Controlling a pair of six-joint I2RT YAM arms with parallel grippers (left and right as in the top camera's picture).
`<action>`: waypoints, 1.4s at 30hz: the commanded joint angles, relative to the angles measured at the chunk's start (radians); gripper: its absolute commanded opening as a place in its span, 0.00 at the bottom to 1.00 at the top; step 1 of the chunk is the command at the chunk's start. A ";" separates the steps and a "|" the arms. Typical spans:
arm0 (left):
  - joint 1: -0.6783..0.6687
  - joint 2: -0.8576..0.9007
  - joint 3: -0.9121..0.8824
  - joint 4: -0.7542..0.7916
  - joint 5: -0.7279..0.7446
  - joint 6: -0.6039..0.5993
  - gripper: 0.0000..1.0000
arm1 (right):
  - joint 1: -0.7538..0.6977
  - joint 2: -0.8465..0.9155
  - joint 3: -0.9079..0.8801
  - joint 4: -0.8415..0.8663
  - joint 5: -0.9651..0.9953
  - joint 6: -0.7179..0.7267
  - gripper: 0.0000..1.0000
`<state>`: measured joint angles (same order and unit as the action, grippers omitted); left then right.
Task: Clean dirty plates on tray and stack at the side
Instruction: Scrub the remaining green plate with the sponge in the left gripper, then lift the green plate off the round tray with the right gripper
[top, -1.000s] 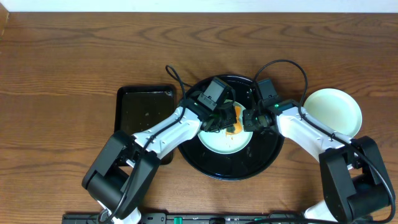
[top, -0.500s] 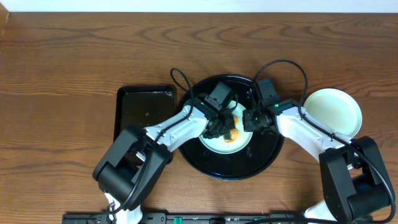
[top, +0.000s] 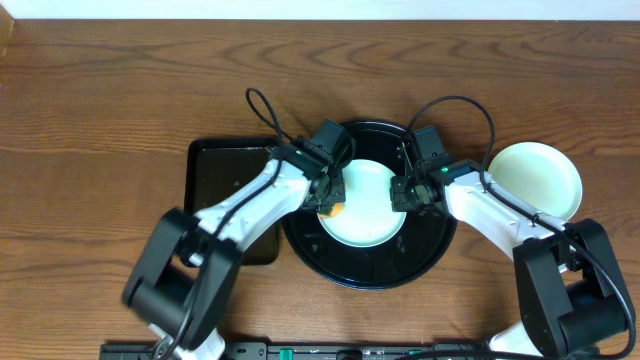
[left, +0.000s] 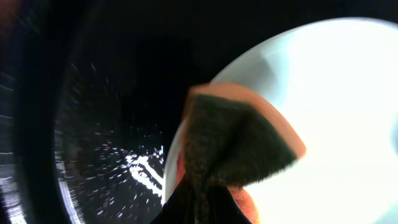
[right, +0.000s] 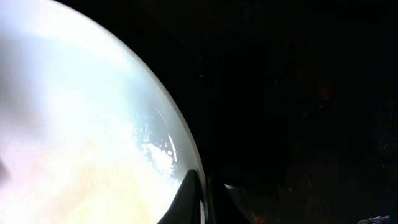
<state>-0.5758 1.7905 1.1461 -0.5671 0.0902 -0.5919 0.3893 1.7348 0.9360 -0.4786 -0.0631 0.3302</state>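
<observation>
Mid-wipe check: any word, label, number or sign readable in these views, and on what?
None can be read. The plate, the round tray, the rectangular tray, the sponge and the side plate show no lettering.
The green spot on the right arm is a light, not a sign.

A brown wooden table with a bold grain carries everything. Near its middle, toward the front edge, sits a large round glossy black tray with a raised rim. Just beside it on the left lies a smaller black rectangular tray, though whether the two touch is hidden. To the right of the round tray, near it, a pale round plate rests directly on the wood.
</observation>
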 joint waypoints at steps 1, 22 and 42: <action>0.018 -0.135 0.002 -0.012 -0.078 0.133 0.08 | 0.004 0.024 -0.002 -0.012 0.021 0.014 0.01; 0.427 -0.208 -0.032 -0.163 -0.121 0.236 0.07 | -0.018 -0.053 -0.002 0.254 -0.234 -0.171 0.01; 0.445 -0.120 -0.032 -0.162 -0.093 0.240 0.07 | 0.016 -0.372 -0.002 0.188 0.224 -0.546 0.01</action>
<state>-0.1345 1.6238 1.1213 -0.7261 -0.0055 -0.3645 0.3634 1.4029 0.9295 -0.2924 -0.0315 -0.0807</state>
